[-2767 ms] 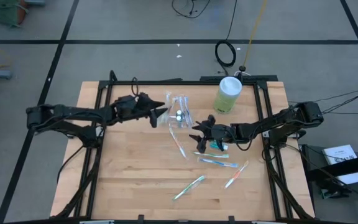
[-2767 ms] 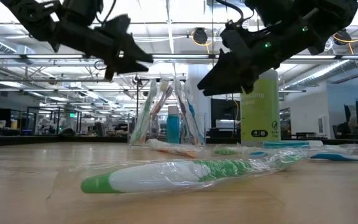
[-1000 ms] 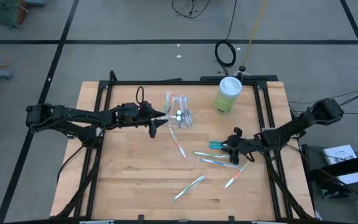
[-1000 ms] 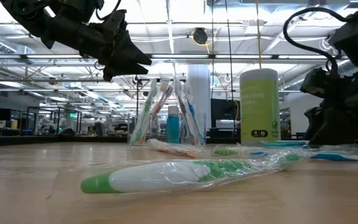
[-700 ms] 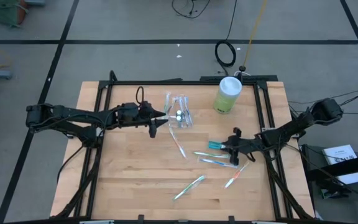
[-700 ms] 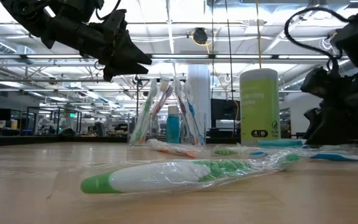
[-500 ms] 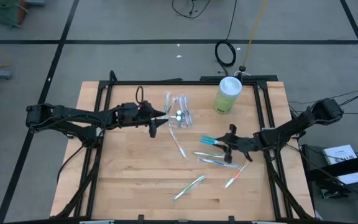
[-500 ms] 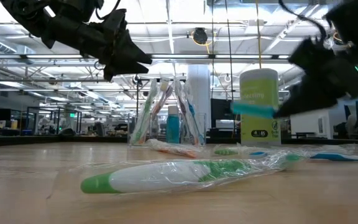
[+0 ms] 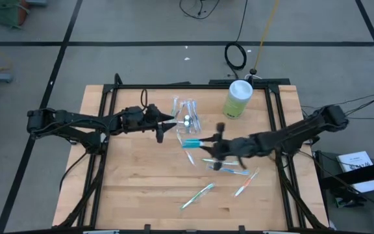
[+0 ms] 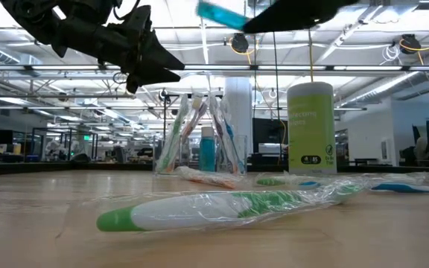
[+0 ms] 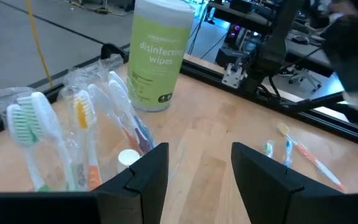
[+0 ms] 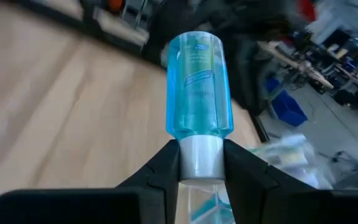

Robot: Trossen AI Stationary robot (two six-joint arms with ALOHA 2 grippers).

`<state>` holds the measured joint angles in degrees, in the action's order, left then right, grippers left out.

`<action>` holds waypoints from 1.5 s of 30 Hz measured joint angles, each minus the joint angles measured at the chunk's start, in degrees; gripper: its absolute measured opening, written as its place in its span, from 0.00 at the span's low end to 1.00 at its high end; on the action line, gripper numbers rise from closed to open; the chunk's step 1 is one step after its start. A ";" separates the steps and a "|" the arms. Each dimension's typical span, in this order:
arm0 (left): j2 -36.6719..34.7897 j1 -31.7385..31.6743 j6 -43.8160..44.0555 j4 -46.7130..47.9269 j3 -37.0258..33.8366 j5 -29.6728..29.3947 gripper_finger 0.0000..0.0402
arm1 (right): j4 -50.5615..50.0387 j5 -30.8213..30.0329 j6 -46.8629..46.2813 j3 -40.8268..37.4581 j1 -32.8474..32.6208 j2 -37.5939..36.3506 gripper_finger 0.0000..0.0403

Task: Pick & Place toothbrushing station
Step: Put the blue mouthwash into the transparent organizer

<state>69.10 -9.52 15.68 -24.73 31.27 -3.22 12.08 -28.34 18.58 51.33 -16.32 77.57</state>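
My right end effector point(image 12: 199, 163) pinches the blue tube point(image 12: 198, 93) by its white cap, above the desk point(image 9: 141, 188) near the clear container point(image 9: 186, 117). It might slip. My left end effector point(image 11: 194, 165) waits, spread.

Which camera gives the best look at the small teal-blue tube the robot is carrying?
The right wrist view: the small teal-blue tube fills it, pinched at its white cap. The high view and low view show a blurred blue streak; the left wrist view shows nothing identifiable.

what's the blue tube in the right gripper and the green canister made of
Blue tube: glossy see-through plastic, likely, with a white cap; light passes through it. The right gripper grips the cap. Green canister: matte, opaque plastic, probably; its printed label reads disinfecting wipes.
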 joint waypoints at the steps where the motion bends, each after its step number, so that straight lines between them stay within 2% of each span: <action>1: -0.27 -0.23 -0.16 0.09 -0.01 -0.04 0.45 | -3.31 -0.01 1.68 3.38 0.22 2.36 0.22; 4: -2.56 -1.50 -0.70 -0.03 -0.03 -0.29 0.45 | -13.35 -1.91 7.26 12.82 1.12 9.12 0.22; 10: -10.66 -5.56 -5.97 5.12 0.00 -0.55 0.45 | -26.92 -13.11 21.68 25.73 3.42 18.80 0.22; 16: -17.75 -8.42 -6.76 13.40 0.00 -3.30 0.45 | -24.38 -21.62 46.70 27.49 7.74 23.78 0.23; 21: -18.20 -8.85 -6.99 17.20 0.00 -3.34 0.45 | -23.50 -22.64 65.23 27.49 12.27 27.53 0.23; 24: -17.19 -8.83 -7.54 18.02 0.00 -3.34 0.45 | -23.17 -22.62 72.28 27.47 14.13 29.30 0.23; 30: -14.67 -8.83 -7.93 20.57 -0.02 -3.37 0.45 | -22.84 -22.04 76.89 27.47 15.22 30.42 0.23; 35: -12.62 -8.76 -4.94 20.80 -0.02 -3.34 0.45 | -22.91 -16.48 78.99 27.47 15.29 30.41 0.23; 39: -11.47 -8.74 -1.90 20.62 -0.02 -3.30 0.45 | -22.97 -15.03 83.81 27.47 15.30 30.39 0.26; 45: -10.95 -8.10 0.13 20.68 -0.02 -2.35 0.45 | -23.06 -14.99 81.12 27.47 15.65 30.39 0.33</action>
<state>58.15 -17.61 15.81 -4.05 31.24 -5.58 -10.98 -43.33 99.70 78.81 -0.67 107.96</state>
